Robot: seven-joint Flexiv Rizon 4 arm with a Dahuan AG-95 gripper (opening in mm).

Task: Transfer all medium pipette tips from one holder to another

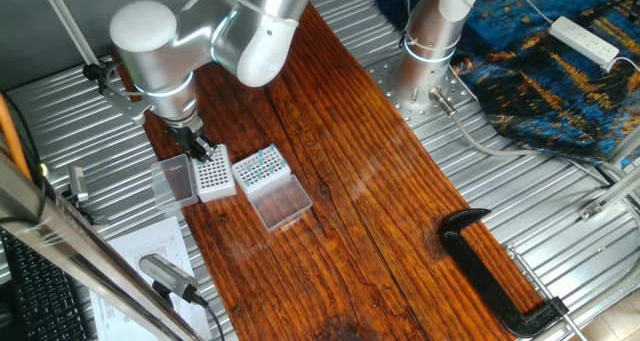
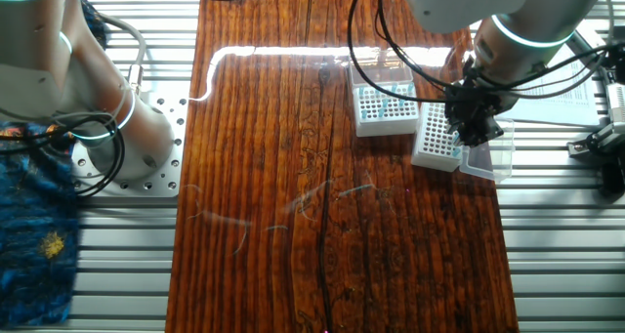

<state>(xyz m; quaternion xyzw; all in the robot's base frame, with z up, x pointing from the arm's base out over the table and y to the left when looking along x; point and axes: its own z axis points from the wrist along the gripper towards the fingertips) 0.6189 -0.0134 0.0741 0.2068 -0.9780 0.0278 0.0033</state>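
The medium pipette tips point(image 1: 261, 165) show as teal dots in one white rack point(image 1: 262, 171), which touches the other white rack point(image 1: 214, 174) on the wooden table point(image 1: 340, 181). The hand point(image 1: 199, 146) hovers over the other rack's far edge, so the tips lie just beside it, toward the table's middle. Whether its fingers are apart, I cannot tell.

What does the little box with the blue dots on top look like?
The rack is a small white box with a white top full of holes. Many holes hold teal-blue tips, in uneven patches. Its flat clear lid lies open on the wooden table. It stands upright beside the other white rack.
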